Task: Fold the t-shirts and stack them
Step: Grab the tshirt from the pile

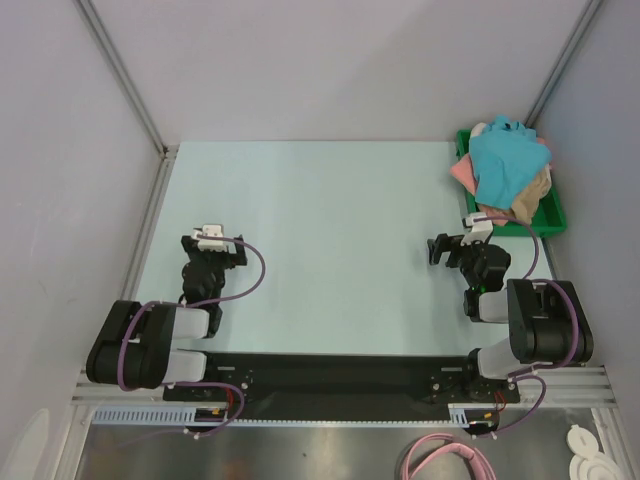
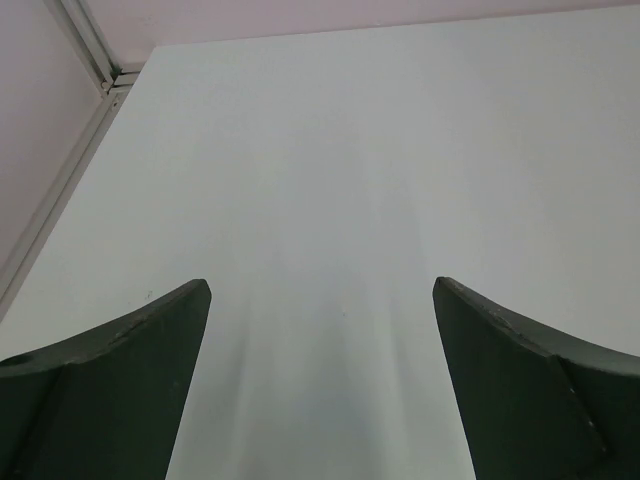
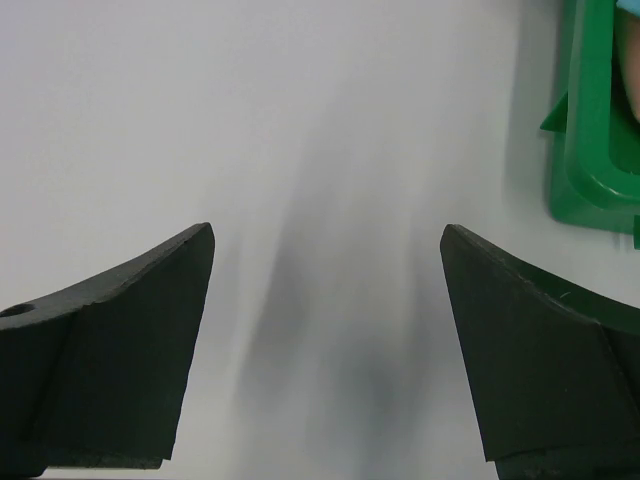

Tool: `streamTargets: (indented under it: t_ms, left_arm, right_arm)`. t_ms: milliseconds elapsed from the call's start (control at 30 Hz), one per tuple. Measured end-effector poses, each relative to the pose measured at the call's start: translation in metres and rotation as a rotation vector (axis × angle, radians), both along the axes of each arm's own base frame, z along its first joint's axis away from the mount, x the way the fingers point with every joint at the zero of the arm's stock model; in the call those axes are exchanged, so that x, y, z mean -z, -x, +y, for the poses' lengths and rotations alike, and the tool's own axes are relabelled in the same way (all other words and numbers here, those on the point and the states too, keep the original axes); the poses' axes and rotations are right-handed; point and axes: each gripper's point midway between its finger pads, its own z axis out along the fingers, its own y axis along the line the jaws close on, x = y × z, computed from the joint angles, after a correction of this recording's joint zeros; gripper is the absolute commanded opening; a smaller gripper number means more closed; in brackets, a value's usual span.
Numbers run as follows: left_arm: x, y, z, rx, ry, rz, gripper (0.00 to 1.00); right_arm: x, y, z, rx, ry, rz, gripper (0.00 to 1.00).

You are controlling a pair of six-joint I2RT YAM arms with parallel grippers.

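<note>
The t-shirts lie in a crumpled heap at the back right: a teal one (image 1: 505,160) on top, pink (image 1: 462,175), tan (image 1: 530,200) and a bit of white (image 1: 482,128) beneath. My left gripper (image 1: 213,245) is open and empty over bare table at the left; its fingers stand wide apart in the left wrist view (image 2: 320,285). My right gripper (image 1: 455,246) is open and empty, just in front of and left of the heap. The right wrist view shows its spread jaws (image 3: 325,230) over bare table.
The heap lies in a green plastic tray (image 1: 552,215) against the right wall; the tray's corner shows in the right wrist view (image 3: 585,150). The pale table (image 1: 320,220) is bounded by walls with metal rails at the left and back.
</note>
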Motion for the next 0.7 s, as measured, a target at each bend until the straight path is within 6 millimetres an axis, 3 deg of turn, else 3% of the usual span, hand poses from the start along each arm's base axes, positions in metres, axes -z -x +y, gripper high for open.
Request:
streamTargets:
  t_ms: [700]
  left_arm:
    - [0.0,0.0,0.0,0.0,0.0,0.0,1.0]
  right_arm:
    - [0.0,0.0,0.0002,0.0,0.0,0.0,1.0]
